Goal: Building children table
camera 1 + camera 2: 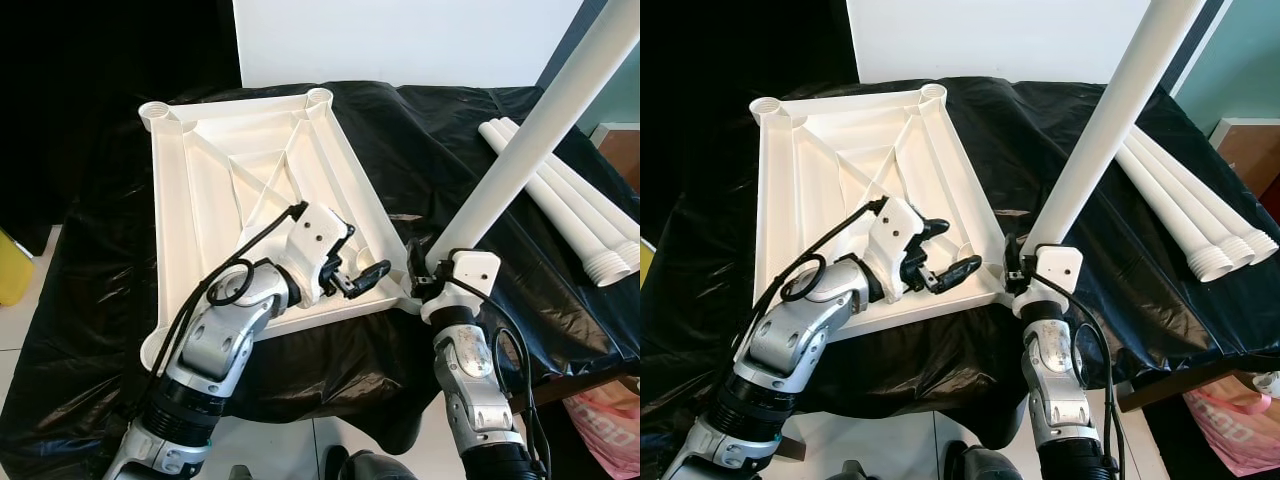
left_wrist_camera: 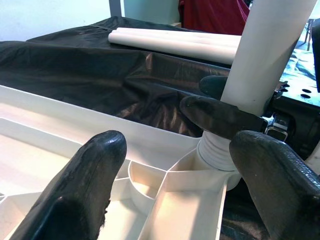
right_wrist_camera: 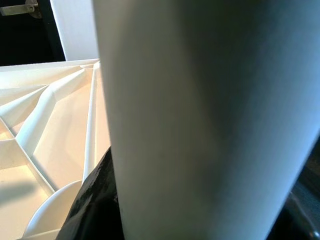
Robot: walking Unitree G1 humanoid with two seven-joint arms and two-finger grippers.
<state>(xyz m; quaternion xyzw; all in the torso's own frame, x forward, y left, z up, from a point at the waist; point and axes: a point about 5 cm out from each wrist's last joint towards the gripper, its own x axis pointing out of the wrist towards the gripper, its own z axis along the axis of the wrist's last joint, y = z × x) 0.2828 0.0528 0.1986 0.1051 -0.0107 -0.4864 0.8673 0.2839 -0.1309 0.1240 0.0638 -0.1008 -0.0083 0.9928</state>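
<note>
Right gripper [image 1: 422,281] clamps white leg [image 1: 540,130] standing in corner socket of upturned tabletop [image 1: 200,200], left gripper [image 1: 360,278] fingers apart over its rim, spare legs [image 1: 580,220] on black sheet [image 1: 440,150]

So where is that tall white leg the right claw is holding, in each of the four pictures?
Left eye view: the white leg slants from the upper right corner down to the tabletop's near right corner.
Right eye view: the leg rises from that corner to the top edge.
Left wrist view: it stands at upper right, its ribbed end in the socket.
Right wrist view: a broad close-up.
Shared landmark: the upturned white tabletop.
</note>
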